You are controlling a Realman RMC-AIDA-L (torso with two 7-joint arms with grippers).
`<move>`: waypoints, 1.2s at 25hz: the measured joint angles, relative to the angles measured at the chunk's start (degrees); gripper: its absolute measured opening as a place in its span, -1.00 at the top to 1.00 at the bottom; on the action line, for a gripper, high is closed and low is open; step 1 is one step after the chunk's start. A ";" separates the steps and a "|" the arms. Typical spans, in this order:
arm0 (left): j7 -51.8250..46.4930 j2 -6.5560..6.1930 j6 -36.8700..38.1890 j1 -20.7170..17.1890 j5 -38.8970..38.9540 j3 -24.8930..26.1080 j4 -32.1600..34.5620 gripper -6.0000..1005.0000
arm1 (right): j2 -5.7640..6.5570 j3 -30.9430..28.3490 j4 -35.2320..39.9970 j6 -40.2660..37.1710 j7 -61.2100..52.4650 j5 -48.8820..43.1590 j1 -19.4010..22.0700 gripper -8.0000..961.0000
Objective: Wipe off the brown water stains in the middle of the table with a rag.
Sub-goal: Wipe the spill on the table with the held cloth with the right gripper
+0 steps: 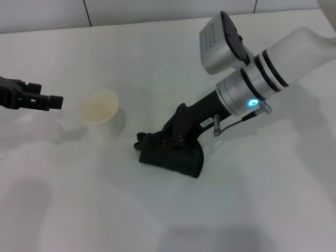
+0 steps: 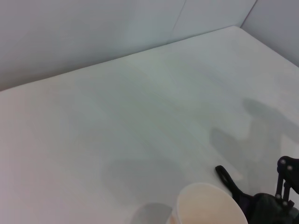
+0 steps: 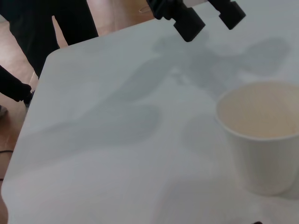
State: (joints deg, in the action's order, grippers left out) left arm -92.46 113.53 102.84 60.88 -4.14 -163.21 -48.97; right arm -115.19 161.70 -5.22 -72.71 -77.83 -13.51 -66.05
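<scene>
Pressing down on the black rag (image 1: pixel 173 157), the right gripper (image 1: pixel 167 140) bore on the white table (image 1: pixel 252 199) just right of the white paper cup (image 1: pixel 98 106); whether its fingers gripped the cloth could not be told. The left gripper (image 1: pixel 50 101) hovered left of the cup, fingers parted, holding nothing. No brown stain showed beside the cup.

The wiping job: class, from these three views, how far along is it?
Done: the right pincer has the bunched black cloth rag pressed onto the smooth white table, near the white paper cup. In hand: wiping there. No brown stain shows anywhere; it may be under the rag, so lifting must confirm. The left pincer, open, hovers beside the cup.
</scene>
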 joint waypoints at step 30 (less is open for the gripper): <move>0.00 0.27 -0.72 -0.06 0.00 0.00 0.02 -0.77 | -0.21 -4.79 7.68 23.51 0.30 0.64 -1.86 0.73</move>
State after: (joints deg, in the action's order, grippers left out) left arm -92.46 113.79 102.12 60.82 -4.14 -163.22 -48.95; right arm -115.40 156.91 2.46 -49.20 -77.53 -12.87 -67.91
